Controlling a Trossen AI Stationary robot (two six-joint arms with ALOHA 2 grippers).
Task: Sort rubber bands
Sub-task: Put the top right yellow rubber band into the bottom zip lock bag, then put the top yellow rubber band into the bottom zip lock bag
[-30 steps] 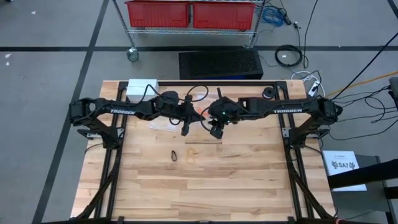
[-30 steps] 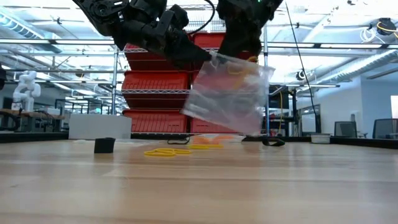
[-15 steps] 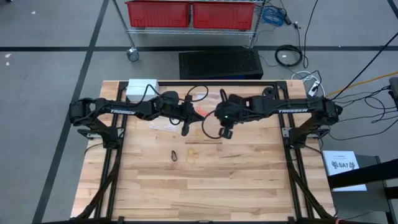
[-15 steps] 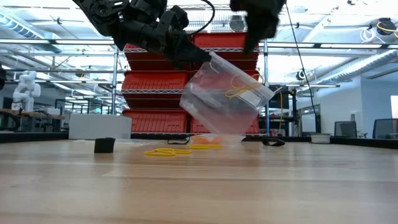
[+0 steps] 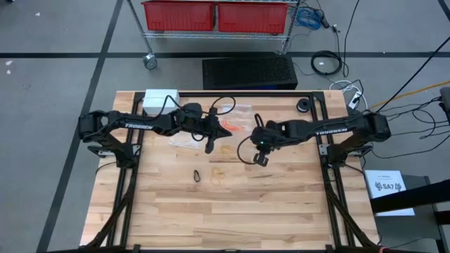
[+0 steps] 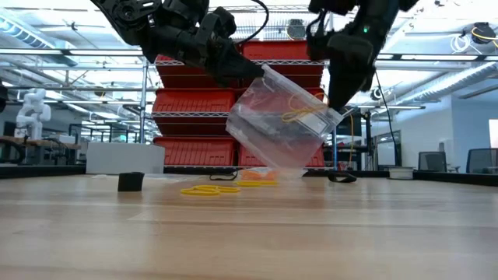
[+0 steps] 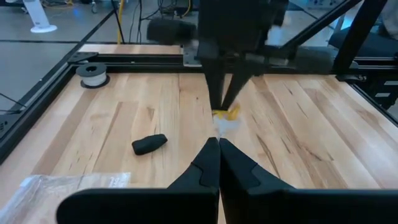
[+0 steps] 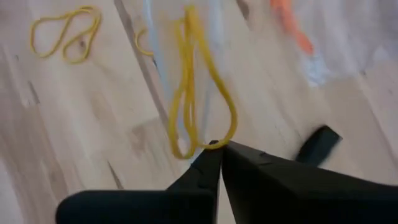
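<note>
Claw status first: my right claw is closed to a point, with its tips right at the end of a yellow rubber band. I honestly can't tell whether it's pinching that loop or only touching it. My left claw is clamped on one top corner of a clear bag, which hangs tilted above the tabletop. The yellow band sits at the bag's open mouth.

Nearest the front edge, a black rubber band stands on its edge with a pair of yellow loops just beside it. Both claws hover above the middle of the tabletop, a bit further in, the right one near the bag's free corner. A second clear bag lies flat under the left arm. Past the claws, some orange-red bands are in or on another clear bag. A white box sits at the far edge, and red bins sit on a wire shelf beyond.
</note>
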